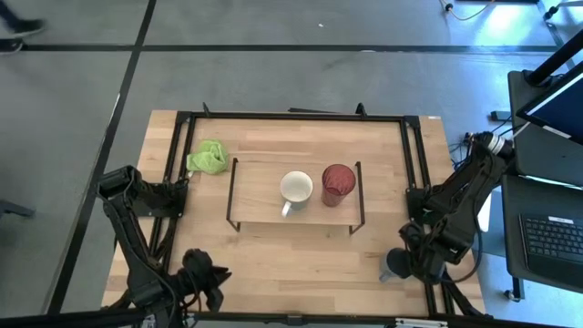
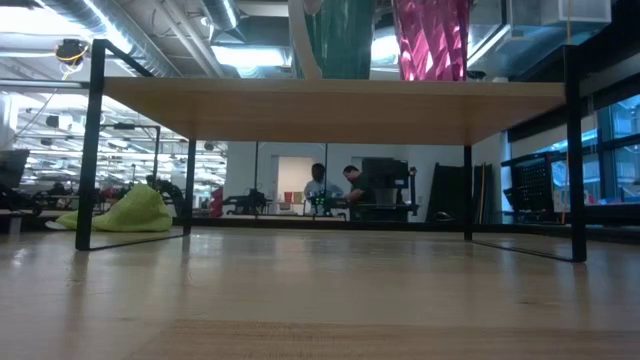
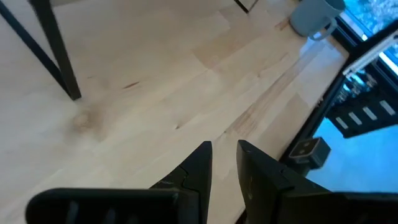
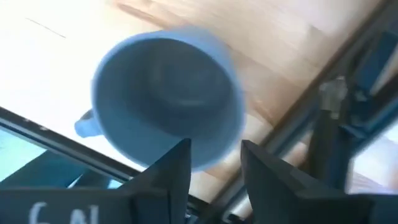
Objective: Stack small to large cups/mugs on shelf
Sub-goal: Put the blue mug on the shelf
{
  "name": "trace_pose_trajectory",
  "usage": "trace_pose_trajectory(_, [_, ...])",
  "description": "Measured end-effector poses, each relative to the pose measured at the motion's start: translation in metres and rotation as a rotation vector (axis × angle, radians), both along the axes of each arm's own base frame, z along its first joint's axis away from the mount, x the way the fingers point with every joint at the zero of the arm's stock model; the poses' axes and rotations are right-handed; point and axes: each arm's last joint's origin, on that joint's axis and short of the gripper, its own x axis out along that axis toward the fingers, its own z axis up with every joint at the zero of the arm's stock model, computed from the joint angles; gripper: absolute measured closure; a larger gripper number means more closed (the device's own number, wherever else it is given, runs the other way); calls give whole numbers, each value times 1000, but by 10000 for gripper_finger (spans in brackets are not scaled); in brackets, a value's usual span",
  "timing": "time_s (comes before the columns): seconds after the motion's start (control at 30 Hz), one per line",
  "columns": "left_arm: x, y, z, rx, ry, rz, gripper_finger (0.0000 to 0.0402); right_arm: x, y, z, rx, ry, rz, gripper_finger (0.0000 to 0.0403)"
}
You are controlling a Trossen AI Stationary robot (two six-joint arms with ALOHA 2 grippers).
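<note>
Right gripper [image 4: 214, 165], jaws parted and empty, hovers directly above the blue mug [image 4: 168, 102] to straddle its rim; left gripper [image 3: 224, 168], slightly parted, holds nothing.

Left gripper [image 3: 224, 158] raised at the table's [image 1: 301, 260] near-left corner, fingers narrowly parted, holding nothing. Right gripper [image 4: 214, 155] at its near-right corner, fingers apart.

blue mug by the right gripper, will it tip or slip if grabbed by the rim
The blue mug looks squat with a wide mouth, so probably stable. Its glossy wall may slip between the right gripper's fingers. The side handle might swing it slightly off balance.
</note>
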Motion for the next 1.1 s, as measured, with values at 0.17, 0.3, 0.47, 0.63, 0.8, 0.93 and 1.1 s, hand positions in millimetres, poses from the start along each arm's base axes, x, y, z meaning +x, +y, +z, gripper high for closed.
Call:
trace_pose_trajectory(0.17, [0, -3, 2, -26, 38, -43, 333, 3, 4, -5, -23, -13, -7, 262])
trace_pose_trajectory(0.3, [1, -5, 2, -17, 62, -96, 333, 5, 8, -13, -64, 17, -9, 262])
trace_pose_trajectory(0.47, [-1, -5, 4, -58, 111, -114, 333, 16, 8, -15, -59, -6, -50, 262])
trace_pose_trajectory(0.63, [-4, -6, 7, -60, 103, -134, 333, 27, 5, -4, -54, -26, -85, 262])
trace_pose_trajectory(0.8, [-4, -5, 8, -43, 107, -141, 333, 26, 1, -2, -85, 1, -85, 262])
trace_pose_trajectory(0.93, [-4, -5, 8, -42, 107, -141, 333, 24, 1, -2, -81, 30, -77, 263])
trace_pose_trajectory(1.1, [-4, -5, 8, -42, 107, -142, 333, 22, 0, -6, -80, 57, -67, 263])
